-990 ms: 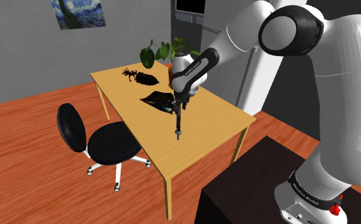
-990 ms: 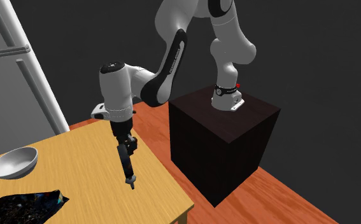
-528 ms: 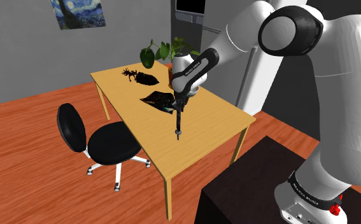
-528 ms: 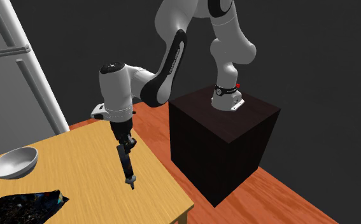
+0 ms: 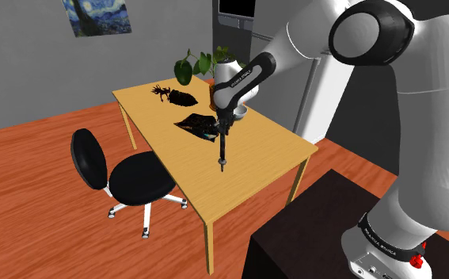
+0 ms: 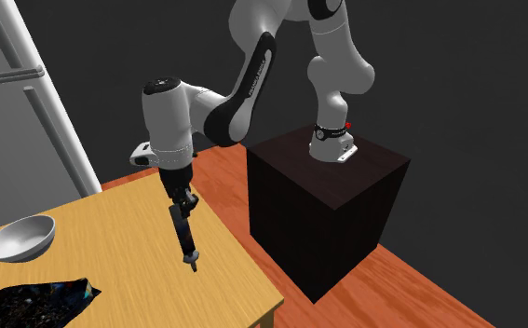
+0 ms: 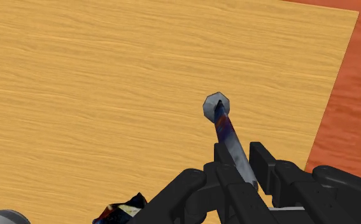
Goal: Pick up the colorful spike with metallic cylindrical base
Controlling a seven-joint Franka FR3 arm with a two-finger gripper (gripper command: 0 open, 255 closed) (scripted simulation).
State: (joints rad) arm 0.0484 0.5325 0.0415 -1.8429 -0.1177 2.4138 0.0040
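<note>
- Hand (image 7: 240, 156): clamped on the spike (image 7: 226, 130), one black finger on each side of the upper shaft.
- Spike: hangs from the hand over the table (image 5: 254, 158), near the table's edge on the stand's (image 6: 331, 205) side. The blue, red and grey shaft points down and ends in a grey faceted base (image 7: 216, 105).
- Progress: the grasp is made, and the base appears to hang clear of the table top, so the pick-up looks essentially done. What is left, at most, is to raise it further and hold it steady.
- Table: light wood on slim legs.
- Other things on the table: a pale bowl (image 6: 20, 238), a dark crumpled packet (image 6: 38, 298) and a dark fruit-like thing (image 5: 176, 97) lie further in along the table, well apart from the spike. A leafy plant (image 5: 203, 62) stands at the table's far end.
- Room: reddish wood floor (image 5: 40, 222) under the table and grey walls. A black swivel chair (image 5: 135, 176) is drawn up at the table's long side. A blue painting (image 5: 97, 16) hangs on the wall beyond the table.
</note>
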